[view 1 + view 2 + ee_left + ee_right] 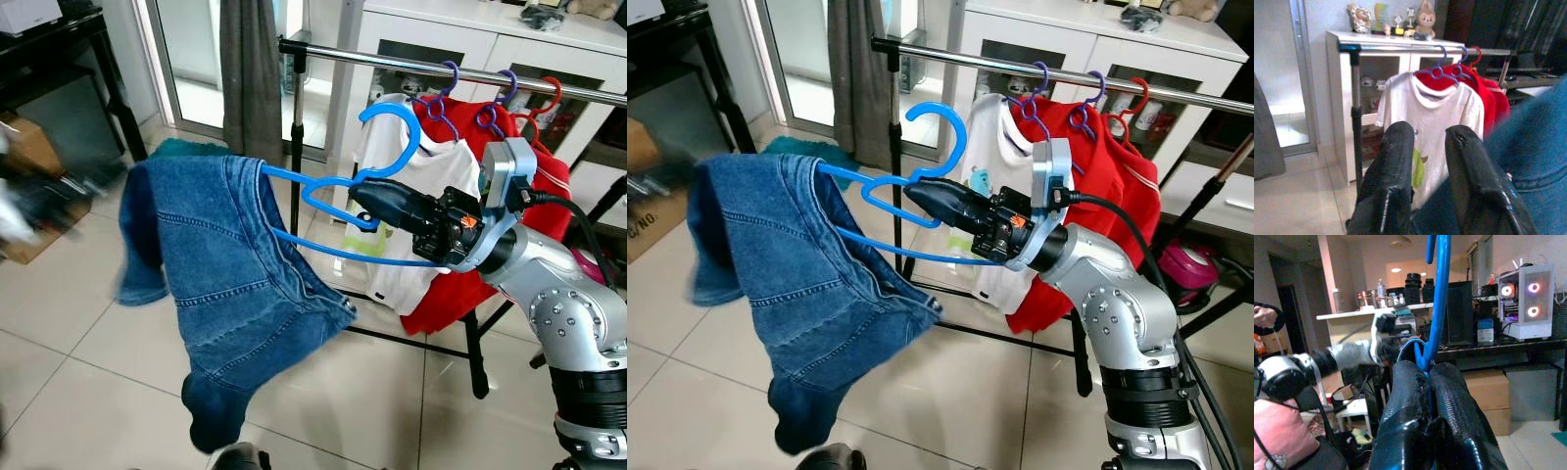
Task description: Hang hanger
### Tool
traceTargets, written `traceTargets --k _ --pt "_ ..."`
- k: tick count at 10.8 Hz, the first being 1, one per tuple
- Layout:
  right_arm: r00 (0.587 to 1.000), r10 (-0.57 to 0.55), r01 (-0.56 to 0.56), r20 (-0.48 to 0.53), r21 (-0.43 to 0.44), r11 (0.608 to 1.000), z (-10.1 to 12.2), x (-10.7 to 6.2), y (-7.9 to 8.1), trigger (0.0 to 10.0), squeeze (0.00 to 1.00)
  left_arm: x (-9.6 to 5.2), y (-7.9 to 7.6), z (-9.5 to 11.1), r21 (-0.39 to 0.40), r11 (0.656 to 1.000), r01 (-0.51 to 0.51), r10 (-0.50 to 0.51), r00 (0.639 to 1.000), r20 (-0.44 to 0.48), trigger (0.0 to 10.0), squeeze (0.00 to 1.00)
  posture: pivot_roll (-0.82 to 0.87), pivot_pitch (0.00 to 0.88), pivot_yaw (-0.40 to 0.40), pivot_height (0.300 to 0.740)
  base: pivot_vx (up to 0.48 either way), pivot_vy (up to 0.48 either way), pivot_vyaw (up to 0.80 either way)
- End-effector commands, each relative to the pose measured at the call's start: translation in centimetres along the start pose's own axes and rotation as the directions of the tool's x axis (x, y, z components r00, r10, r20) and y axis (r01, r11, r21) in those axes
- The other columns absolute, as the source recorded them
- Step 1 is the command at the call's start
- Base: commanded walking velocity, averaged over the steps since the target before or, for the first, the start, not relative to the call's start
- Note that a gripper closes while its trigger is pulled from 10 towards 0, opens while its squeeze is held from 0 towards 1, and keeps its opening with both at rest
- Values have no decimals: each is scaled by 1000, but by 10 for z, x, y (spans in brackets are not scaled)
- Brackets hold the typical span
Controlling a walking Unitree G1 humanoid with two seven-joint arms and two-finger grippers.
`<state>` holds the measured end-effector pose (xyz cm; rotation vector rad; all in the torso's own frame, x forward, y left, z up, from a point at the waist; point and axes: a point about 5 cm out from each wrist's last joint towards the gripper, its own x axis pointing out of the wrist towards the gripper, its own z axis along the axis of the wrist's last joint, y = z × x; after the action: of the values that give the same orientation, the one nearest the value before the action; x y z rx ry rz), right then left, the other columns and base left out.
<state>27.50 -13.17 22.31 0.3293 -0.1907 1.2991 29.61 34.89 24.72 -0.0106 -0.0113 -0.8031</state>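
A blue plastic hanger [392, 122] carries blue jeans [225, 264] draped over its left shoulder and hanging toward the floor. My right gripper [367, 201] is shut on the hanger's neck, seen close up in the right wrist view [1425, 369]. The hook points up, just below and in front of the silver clothes rail [411, 64], to the left of a white T-shirt [431, 196]. My left gripper [1430, 142] stands open beside the jeans [1537, 161], nothing between its fingers, facing the rail [1425, 47].
Red garments [549, 186] hang on purple and red hangers right of the T-shirt. The rack's black post [297, 137] stands at the rail's left end, a grey curtain [250, 69] behind it. A white cabinet [470, 39] lies beyond. A black table [59, 59] is far left.
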Motion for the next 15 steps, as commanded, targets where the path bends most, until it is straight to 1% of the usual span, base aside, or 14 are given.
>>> traceTargets --k 1,3,4,5,6,7,8,9,10,11,12,13,14,15 --pt "1000 13 -12 25 -38 999 8 -1 3 10000 0 -1 0 11 3 1000 21 -21 999 25 10000 1000 28 0 -8 740 0 0 0" --pt "1000 19 -18 20 -37 999 7 0 2 10000 0 8 4 45 5 1000 24 -25 973 228 10000 1000 33 0 -13 740 0 0 0" --pt "1000 30 -29 6 -44 999 7 2 3 10000 0 27 -3 61 5 991 137 -133 953 272 10000 1000 34 0 -15 740 0 0 0" --pt "999 39 -40 -5 -50 998 8 4 4 10000 0 67 -24 63 44 941 336 -339 926 165 10000 1000 32 0 -13 740 0 0 0" --pt "999 43 -43 -13 -53 998 8 4 4 10000 0 82 -34 62 57 908 414 -418 897 144 10000 1000 32 0 -13 740 0 0 0" --pt "998 49 -51 -36 -61 997 7 6 5 10000 0 104 -53 57 70 829 554 -558 827 70 10000 1000 20 0 -2 740 0 0 0" --pt "997 54 -57 -53 -69 996 6 6 6 10000 0 112 -61 50 59 796 602 -603 798 -6 10000 1000 14 0 5 740 0 0 0" --pt "996 65 -70 -65 -76 995 6 7 8 10000 0 118 -69 38 66 763 643 -634 765 -113 10000 286 9 0 13 740 0 0 0" --pt "995 71 -76 -69 -76 994 6 6 8 10000 0 120 -76 34 52 736 675 -664 735 -133 10000 0 9 0 13 740 0 0 0" --pt "994 75 -81 -75 -75 994 6 6 8 10000 0 121 -80 30 42 726 687 -673 721 -164 10000 0 11 0 14 740 0 0 0" --pt "993 81 -87 -81 -77 993 6 7 8 10000 0 121 -78 19 28 730 683 -656 712 -248 10000 0 11 0 15 740 0 0 0" --pt "993 88 -95 -84 -79 992 6 8 8 10000 0 119 -73 13 28 745 667 -630 716 -300 3373 0 12 0 15 740 0 0 0" --pt "992 91 -97 -85 -79 992 6 8 8 10000 0 118 -73 12 20 745 666 -628 712 -313 0 0 12 0 15 740 0 0 0" --pt "992 96 -103 -87 -78 992 5 8 9 10000 0 114 -73 9 12 741 671 -627 698 -344 0 0 14 0 15 740 0 0 0"
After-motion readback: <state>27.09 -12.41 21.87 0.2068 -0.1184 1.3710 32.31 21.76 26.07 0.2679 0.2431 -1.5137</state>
